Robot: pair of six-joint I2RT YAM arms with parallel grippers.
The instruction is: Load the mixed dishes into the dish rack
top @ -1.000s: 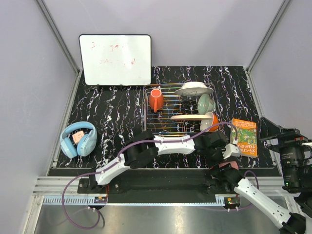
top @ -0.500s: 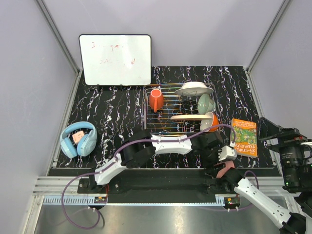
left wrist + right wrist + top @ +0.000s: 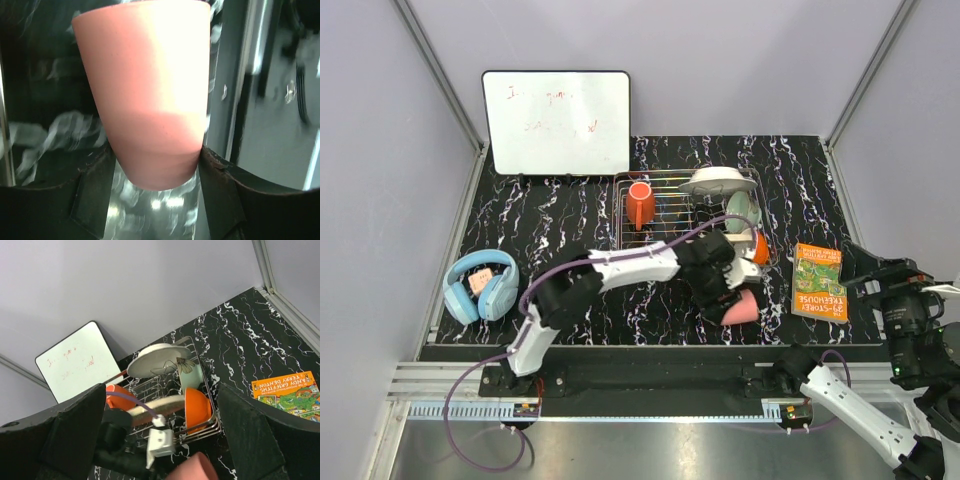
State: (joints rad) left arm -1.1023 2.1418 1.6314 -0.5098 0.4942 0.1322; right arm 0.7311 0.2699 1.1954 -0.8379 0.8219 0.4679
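My left gripper (image 3: 725, 297) is shut on the pink cup (image 3: 741, 308), which hangs tilted just in front of the dish rack (image 3: 625, 225). The left wrist view shows the pink cup (image 3: 145, 90) squeezed between both fingers. In the rack are an orange mug (image 3: 640, 204), a white plate (image 3: 717, 181), a mint-green bowl (image 3: 742, 212), a pink-and-cream plate (image 3: 708, 240) and a bowl (image 3: 756, 249) that is orange outside and white inside. My right gripper (image 3: 160, 407) is open and holds nothing. It is high at the right and looks down on the rack (image 3: 212, 427).
A whiteboard (image 3: 557, 122) leans at the back left. Blue headphones (image 3: 480, 285) lie at the left edge. An orange book (image 3: 820, 282) lies right of the rack. The left arm's purple cable (image 3: 650, 248) arcs over the rack's front.
My left gripper closed on the pink cup at the front right and carried it left and up toward the rack. The right arm barely moved.
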